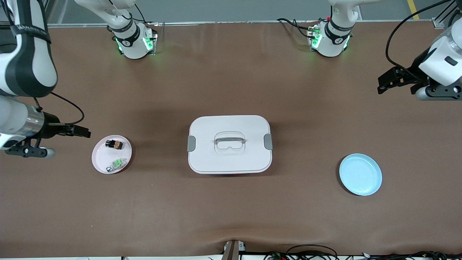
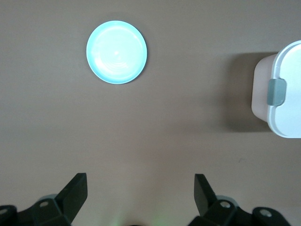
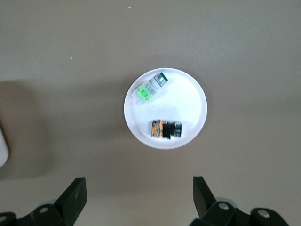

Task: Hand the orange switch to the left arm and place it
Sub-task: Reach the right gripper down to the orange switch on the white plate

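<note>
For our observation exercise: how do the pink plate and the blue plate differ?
The pink plate carries two small parts; the blue plate is bare. The pink plate lies toward the right arm's end of the table, the blue plate toward the left arm's end. Both are round, flanking the box.

White box (image 1: 230, 144) sits mid-table; pink plate (image 1: 103, 159) toward the right arm's end holds the orange switch (image 1: 114, 144) and, nearer the camera, a green-and-white component (image 1: 116, 165). Blue plate (image 1: 360, 174) lies toward the left arm's end. Right gripper (image 1: 82, 131) hangs just beside the pink plate, left gripper (image 1: 383, 84) over bare table, both open.
</note>
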### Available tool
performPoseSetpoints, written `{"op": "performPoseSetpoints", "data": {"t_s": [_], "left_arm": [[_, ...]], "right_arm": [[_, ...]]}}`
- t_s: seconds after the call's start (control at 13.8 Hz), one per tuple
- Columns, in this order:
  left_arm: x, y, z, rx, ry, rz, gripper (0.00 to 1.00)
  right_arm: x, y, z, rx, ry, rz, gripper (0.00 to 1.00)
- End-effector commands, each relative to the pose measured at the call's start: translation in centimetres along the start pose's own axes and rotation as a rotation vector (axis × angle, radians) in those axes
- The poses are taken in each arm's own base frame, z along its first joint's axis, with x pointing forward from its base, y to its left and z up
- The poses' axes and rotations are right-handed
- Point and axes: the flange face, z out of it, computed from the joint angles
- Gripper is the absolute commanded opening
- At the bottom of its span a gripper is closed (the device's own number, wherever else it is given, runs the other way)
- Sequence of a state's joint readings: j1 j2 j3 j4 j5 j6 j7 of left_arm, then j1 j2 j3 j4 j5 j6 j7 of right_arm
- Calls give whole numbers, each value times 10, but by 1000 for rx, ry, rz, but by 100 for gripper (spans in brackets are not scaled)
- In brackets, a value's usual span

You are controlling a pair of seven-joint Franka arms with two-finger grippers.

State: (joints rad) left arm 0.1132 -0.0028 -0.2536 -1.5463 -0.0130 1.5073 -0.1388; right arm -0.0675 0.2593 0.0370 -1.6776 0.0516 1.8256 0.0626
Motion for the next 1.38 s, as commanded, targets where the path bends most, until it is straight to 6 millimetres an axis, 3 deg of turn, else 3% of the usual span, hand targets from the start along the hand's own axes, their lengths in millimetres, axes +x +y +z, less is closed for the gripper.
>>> {"op": "performPoseSetpoints", "data": {"t_s": [0.0,0.22,0.51,0.8,1.31], "left_arm": [[-1,8,-1,8,-7,-19,100],[0,11,1,8,-10,-17,100],[-3,20,-8,4,7,7,100],[-7,46,-10,-3,15,40,100],[3,64,4,-21,10,45,100]], "right_arm": [[-4,3,47,7,36,8,100],[-5,6,108,5,55,10,100],[0,19,171,3,48,15,100],[-4,26,201,-1,60,20,100],[-12,40,224,-5,58,39,100]]}}
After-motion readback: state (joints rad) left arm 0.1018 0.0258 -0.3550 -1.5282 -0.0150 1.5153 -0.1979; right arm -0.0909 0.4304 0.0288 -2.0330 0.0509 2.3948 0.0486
